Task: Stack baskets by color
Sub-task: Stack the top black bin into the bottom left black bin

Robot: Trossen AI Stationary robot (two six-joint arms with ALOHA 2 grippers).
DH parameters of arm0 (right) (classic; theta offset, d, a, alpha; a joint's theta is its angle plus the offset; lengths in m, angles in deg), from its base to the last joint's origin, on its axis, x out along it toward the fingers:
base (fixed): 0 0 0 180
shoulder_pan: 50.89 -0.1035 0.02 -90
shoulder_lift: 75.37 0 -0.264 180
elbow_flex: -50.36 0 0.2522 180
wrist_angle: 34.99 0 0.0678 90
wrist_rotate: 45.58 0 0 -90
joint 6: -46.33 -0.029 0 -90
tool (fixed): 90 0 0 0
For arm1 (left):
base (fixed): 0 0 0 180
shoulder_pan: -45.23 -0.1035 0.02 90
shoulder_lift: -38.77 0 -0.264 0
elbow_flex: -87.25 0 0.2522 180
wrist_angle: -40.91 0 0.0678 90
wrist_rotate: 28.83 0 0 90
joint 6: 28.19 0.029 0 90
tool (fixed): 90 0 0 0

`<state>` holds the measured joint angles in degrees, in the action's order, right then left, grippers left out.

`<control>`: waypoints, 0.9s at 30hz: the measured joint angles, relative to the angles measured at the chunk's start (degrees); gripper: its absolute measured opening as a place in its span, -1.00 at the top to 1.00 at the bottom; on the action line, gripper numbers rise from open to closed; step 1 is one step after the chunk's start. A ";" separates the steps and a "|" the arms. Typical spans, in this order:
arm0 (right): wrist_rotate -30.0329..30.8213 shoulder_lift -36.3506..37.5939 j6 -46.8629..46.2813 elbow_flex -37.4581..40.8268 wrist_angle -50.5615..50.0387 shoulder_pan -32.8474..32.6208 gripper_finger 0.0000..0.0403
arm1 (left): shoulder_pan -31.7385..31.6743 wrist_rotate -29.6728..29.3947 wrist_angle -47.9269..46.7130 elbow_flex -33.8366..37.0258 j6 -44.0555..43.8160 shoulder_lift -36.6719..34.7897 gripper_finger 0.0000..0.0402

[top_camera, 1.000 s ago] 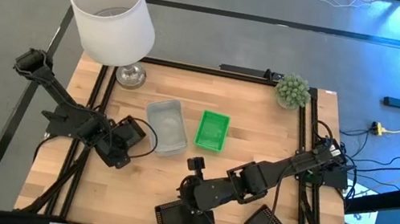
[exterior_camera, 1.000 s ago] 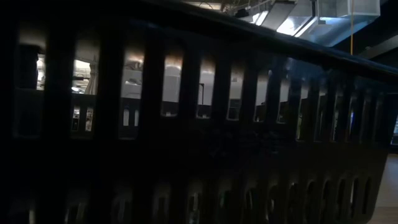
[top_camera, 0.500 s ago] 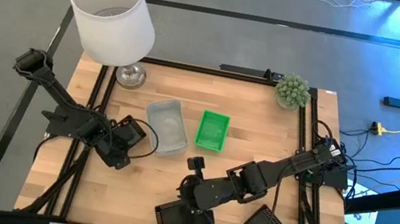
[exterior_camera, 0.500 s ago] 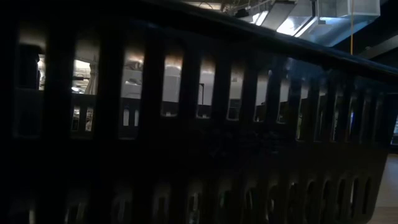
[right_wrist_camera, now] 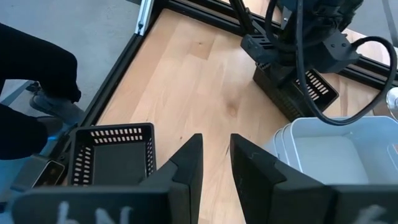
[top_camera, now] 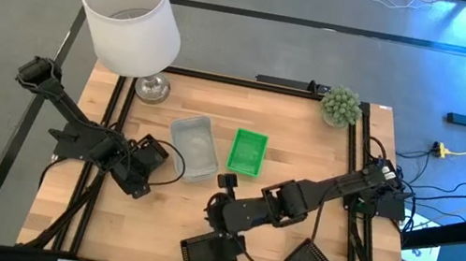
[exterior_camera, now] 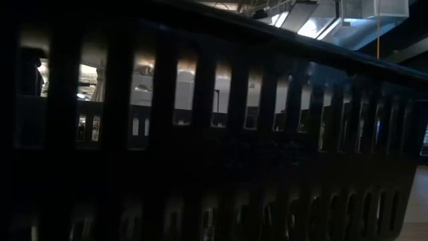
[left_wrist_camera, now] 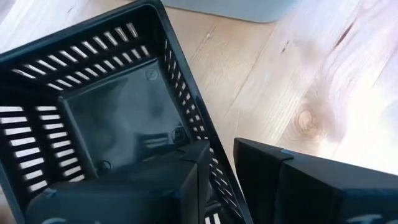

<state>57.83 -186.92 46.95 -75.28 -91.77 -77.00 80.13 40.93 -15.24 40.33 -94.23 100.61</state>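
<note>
Wooden table (top_camera: 305,152): two black baskets (top_camera: 210,256) are seen at the near edge, a third (top_camera: 140,164) with its wall between the left gripper's parted fingers. The right gripper (right_wrist_camera: 216,163) hangs empty, fingers slightly parted. Farther off are grey-white baskets (top_camera: 194,146), count unclear, and one green basket (top_camera: 247,151).

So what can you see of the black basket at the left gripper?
The black basket is a small rectangular tray that looks like plastic, with slotted walls and a solid, glossy floor. It is open side up and empty. The left gripper straddles one wall, with one finger inside and one outside. The basket sits at the wooden table's left side, close beside the grey-white basket. It is not lifted.
</note>
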 joint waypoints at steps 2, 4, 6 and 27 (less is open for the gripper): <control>-0.02 0.00 -0.02 0.00 0.00 0.09 0.60 | 0.00 -0.09 -0.51 0.00 0.51 0.11 0.67; -0.02 0.00 -0.03 0.00 -0.02 0.09 0.60 | 0.00 -0.27 -1.20 0.00 0.54 0.89 0.67; -0.04 0.00 0.07 0.00 -0.04 0.07 0.60 | 0.00 -0.64 -2.07 0.00 0.37 1.99 0.67; 0.00 0.16 0.86 0.00 -0.14 -1.03 0.60 | 0.03 -1.85 -0.10 -0.69 1.77 10.08 0.99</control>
<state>57.83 -186.76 47.81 -75.28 -91.92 -78.03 80.15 39.09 -15.34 39.63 -92.46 110.70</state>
